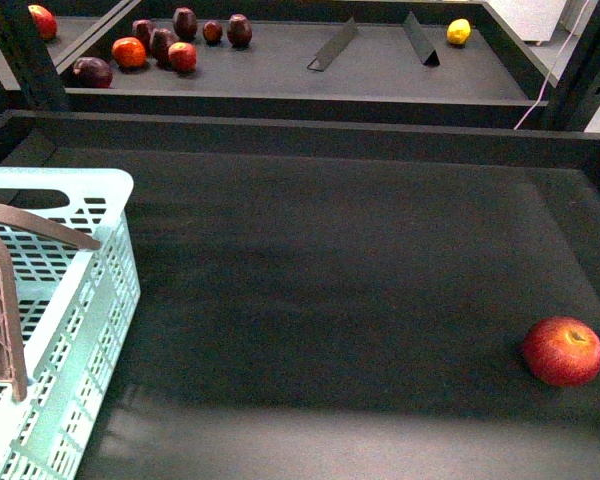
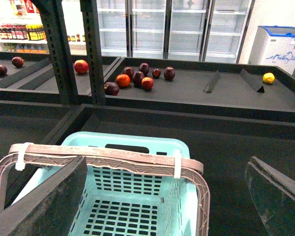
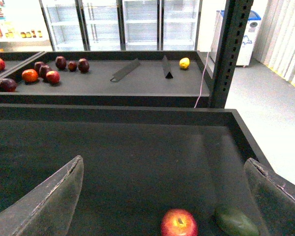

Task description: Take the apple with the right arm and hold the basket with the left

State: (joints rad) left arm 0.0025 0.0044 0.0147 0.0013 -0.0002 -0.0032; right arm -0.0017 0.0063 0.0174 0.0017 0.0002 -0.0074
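The red apple (image 1: 563,351) lies on the dark tray floor at the near right; the right wrist view shows the apple (image 3: 179,222) low between my spread fingers. My right gripper (image 3: 162,206) hangs open above and just behind it, holding nothing. The pale mint-blue basket (image 1: 80,290) stands at the near left with its brown lattice handle (image 1: 5,320) up. In the left wrist view the basket (image 2: 137,196) sits below my open left gripper (image 2: 167,201), whose fingers straddle the handle (image 2: 108,157) without touching it. Neither arm shows in the front view.
A dark green fruit (image 3: 236,222) lies beside the apple near the tray's right wall (image 3: 246,142). The far tray holds several dark red and orange fruits (image 1: 160,45), a yellow lemon (image 1: 459,32) and two black dividers (image 1: 335,45). Shelf posts (image 3: 231,49) stand around.
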